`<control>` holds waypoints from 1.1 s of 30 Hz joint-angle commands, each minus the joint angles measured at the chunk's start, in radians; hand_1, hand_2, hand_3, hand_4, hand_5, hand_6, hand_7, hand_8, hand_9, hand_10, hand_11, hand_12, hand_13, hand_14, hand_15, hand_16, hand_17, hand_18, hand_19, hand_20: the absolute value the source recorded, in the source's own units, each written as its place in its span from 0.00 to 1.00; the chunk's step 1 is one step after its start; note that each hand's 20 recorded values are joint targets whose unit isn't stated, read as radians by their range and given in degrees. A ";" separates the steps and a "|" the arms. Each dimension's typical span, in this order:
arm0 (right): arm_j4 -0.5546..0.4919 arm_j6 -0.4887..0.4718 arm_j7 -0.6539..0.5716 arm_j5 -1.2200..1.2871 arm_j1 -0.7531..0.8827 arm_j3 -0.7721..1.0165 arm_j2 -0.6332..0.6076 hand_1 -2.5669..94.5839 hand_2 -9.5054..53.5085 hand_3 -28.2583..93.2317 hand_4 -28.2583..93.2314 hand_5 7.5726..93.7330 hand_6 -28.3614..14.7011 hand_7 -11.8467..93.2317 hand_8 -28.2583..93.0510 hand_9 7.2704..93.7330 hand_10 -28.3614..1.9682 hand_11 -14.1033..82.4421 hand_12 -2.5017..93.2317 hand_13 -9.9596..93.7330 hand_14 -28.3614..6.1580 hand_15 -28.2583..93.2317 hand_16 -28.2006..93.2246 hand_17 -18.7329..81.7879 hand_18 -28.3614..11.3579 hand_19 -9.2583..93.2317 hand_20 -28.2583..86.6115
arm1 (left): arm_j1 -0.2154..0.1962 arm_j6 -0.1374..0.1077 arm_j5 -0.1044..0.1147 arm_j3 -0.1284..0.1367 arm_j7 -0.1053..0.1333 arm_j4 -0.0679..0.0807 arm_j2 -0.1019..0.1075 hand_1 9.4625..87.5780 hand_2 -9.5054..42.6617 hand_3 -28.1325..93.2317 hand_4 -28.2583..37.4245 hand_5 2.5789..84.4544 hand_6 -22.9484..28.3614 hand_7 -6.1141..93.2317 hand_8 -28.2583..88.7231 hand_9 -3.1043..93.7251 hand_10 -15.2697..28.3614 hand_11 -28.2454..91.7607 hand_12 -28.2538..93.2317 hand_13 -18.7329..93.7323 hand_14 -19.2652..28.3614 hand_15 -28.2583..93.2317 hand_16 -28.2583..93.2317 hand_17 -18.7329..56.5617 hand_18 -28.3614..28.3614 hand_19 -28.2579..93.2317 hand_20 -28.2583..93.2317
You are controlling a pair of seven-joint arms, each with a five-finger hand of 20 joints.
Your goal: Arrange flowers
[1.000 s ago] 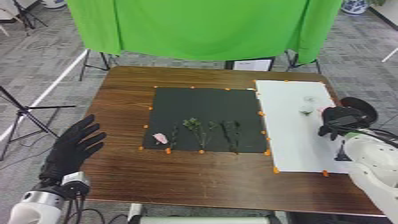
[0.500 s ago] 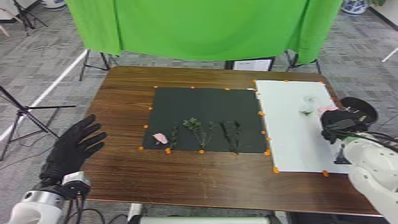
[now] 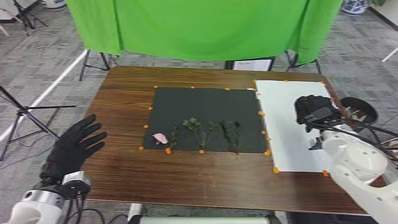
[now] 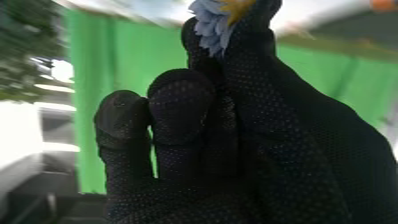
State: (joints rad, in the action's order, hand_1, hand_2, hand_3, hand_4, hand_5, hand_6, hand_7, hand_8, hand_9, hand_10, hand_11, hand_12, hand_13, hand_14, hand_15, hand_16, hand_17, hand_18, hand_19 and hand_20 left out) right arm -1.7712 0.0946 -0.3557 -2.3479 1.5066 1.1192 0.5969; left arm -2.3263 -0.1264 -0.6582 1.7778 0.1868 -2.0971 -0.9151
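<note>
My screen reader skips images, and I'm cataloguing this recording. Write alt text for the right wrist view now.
The robot's right hand in a black fabric glove pinches a pale-blue-petaled flower with a yellow center. Behind it hangs a bright green cloth.

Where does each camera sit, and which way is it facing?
Head view: on the robot's head, facing forward and down at the table; its left hand and right hand show.
Right wrist view: on the right arm's wrist, looking along that hand's black glove to a flower pinched at its tips.
Shared: the right hand, and the green cloth beyond.
</note>
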 commanded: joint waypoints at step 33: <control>0.453 0.020 0.272 -0.167 -0.640 -0.621 0.720 0.55 0.00 0.97 0.00 0.70 0.70 0.61 0.30 0.89 0.78 0.32 0.58 0.80 0.75 0.76 0.62 0.55 0.23 0.93 0.74 | 0.018 -0.037 0.000 -0.048 0.025 -0.001 0.003 0.19 0.14 0.82 0.01 0.28 0.48 0.31 0.13 0.28 0.59 0.41 0.38 0.34 0.73 0.49 0.24 0.12 0.91 0.57 0.30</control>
State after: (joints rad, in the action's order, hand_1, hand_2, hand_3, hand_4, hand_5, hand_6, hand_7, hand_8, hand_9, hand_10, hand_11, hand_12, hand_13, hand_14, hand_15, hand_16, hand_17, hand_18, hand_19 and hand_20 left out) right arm -1.3341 0.1345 -0.0968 -2.4728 0.8768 0.5132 1.2885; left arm -2.3042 -0.1497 -0.6583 1.7320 0.2052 -2.0958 -0.9122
